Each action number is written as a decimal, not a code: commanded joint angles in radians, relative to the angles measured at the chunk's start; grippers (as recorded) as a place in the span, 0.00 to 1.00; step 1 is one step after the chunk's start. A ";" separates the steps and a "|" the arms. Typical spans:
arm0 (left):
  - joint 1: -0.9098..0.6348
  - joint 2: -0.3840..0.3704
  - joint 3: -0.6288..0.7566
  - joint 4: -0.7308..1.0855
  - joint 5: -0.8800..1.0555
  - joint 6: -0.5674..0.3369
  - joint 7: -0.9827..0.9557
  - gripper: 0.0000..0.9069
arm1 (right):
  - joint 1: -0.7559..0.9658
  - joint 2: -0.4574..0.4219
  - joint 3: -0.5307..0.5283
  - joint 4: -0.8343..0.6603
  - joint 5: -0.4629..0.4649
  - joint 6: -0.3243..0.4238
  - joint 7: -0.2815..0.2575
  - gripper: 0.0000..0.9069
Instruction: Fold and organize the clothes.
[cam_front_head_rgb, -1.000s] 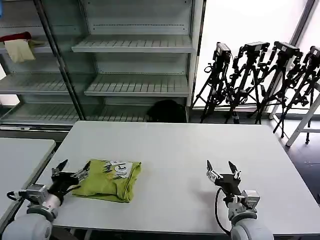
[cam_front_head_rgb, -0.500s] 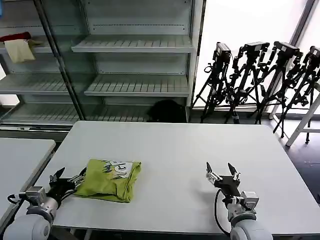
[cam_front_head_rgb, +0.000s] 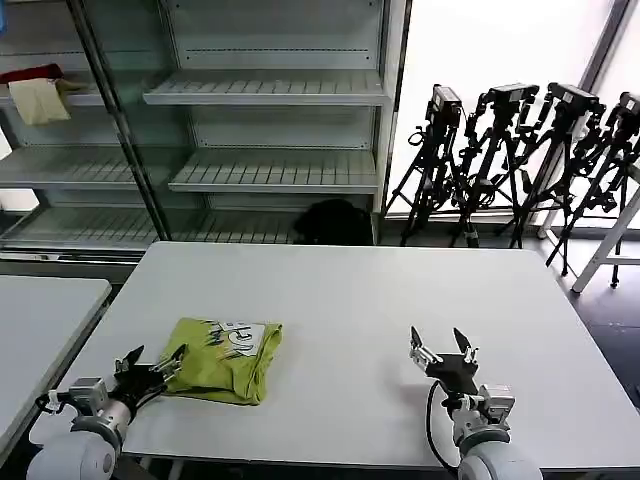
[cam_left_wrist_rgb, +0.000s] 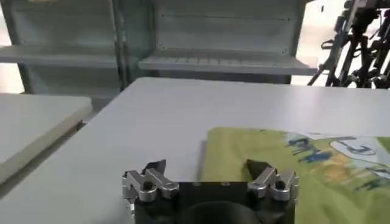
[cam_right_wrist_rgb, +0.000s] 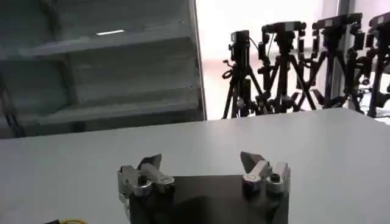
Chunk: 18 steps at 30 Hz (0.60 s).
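Leftmost, on a shelf (cam_front_head_rgb: 262, 92) of the glass-fronted rack behind the table, lie a red cloth (cam_front_head_rgb: 30, 74) and a cream cloth (cam_front_head_rgb: 38, 100), well apart from the work. Nearer, the left gripper (cam_front_head_rgb: 155, 362) sits low at the front left of the white table (cam_front_head_rgb: 400, 290), its fingers spread wide and holding nothing, with the near finger just at the left edge of the t-shirt (cam_front_head_rgb: 222, 358). That lime-green t-shirt lies folded into a rough rectangle on the table's front left part, a pale printed patch showing on its top. In the left wrist view the shirt (cam_left_wrist_rgb: 304, 164) lies just beyond the open fingers (cam_left_wrist_rgb: 268, 179). Farther right, the right gripper (cam_front_head_rgb: 441, 348) hovers above bare tabletop near the front edge, fingers wide apart and empty, well apart from the shirt. Behind the table's right end stand black tripods (cam_front_head_rgb: 520, 160).
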 joint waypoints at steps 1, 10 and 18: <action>0.000 -0.010 0.014 0.010 -0.007 0.004 0.003 0.02 | 0.000 -0.001 0.003 0.002 0.000 -0.001 0.000 1.00; 0.014 -0.015 0.015 -0.005 -0.066 0.025 0.029 0.01 | 0.004 -0.001 0.011 0.002 0.001 -0.002 0.001 1.00; 0.012 -0.023 0.010 0.004 -0.088 0.023 0.068 0.00 | 0.001 -0.002 0.017 0.003 0.002 -0.002 0.005 1.00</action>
